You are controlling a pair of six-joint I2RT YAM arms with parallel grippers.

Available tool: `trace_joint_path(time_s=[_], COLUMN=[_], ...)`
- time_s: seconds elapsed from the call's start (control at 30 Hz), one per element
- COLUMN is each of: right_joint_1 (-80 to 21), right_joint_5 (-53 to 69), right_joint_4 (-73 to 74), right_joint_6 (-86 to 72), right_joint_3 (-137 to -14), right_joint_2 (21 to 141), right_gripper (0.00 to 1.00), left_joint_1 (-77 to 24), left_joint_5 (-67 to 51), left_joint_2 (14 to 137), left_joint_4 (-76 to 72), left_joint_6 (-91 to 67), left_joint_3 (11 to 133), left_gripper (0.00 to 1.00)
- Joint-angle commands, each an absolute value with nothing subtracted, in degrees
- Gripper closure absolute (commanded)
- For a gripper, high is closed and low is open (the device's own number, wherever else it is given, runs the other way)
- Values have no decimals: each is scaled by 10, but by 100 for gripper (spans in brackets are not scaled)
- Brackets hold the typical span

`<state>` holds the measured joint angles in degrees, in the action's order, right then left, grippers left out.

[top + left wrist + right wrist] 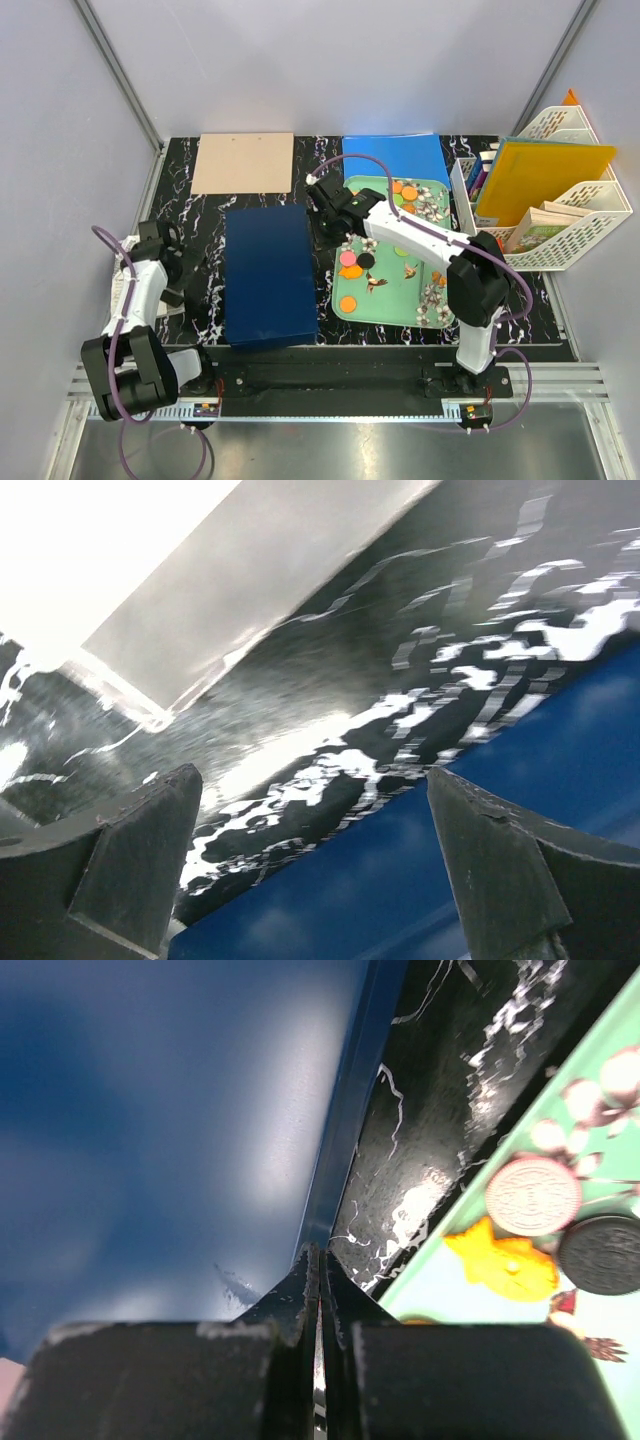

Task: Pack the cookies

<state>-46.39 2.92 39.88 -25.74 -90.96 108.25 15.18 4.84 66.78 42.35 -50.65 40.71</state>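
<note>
1. Right wrist view: the right fingers (pixel 318 1280) are pressed together with nothing between them. Their tips are at the edge of the dark blue box (pixel 150 1110), where it meets the black marbled tabletop (pixel 430 1140). Whether they touch the box cannot be told.
2. At 3 o'clock from those tips, on the mint-green tray (pixel 440 1295), a pink cookie (pixel 533 1195) lies just beside a black cookie (pixel 600 1253). A ragged orange cookie (pixel 505 1260) lies at the pink one's 7 o'clock.
3. In the left wrist view the left fingers (pixel 185 790) are spread wide and hold nothing. They are over the tabletop, with the box's edge towards 5 o'clock.
4. In the top external view the cookies (pixel 352 271) all lie on the tray, which is at 3 o'clock from the box. One cluster is at the tray's 12 o'clock end, and another is along its 9 o'clock side.
5. A tan board (pixel 243 162) lies at 12 o'clock from the box, a blue folder (pixel 395 155) at 12 o'clock from the tray, and a white file rack (pixel 560 250) at the tray's 2 o'clock.
</note>
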Motion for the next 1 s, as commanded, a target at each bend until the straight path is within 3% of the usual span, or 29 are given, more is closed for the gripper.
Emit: trace_joint_path(time_s=[0.0,0.13,0.27,0.67,0.97], right_joint_1=[-454,-452,-452,-452,-453], right_joint_5=[3,3,3,14,16], right_joint_4=[388,392,392,391,386], right_joint_6=[-246,-250,-254,-262,-265], right_joint_3=[-918,-915,-918,-910,-910], right_joint_2=[1043,1043,1046,1049,1048], right_gripper=[100,100,100,100,100], left_joint_1=[131,110,91,78,80], left_joint_5=[30,-9,-135,-194,-164], left_joint_2=[660,637,618,579,575], left_joint_4=[414,388,292,227,233], left_joint_6=[-468,-446,-424,-405,-417], left_joint_3=[455,464,428,346,305], left_gripper=[1,1,1,2,25])
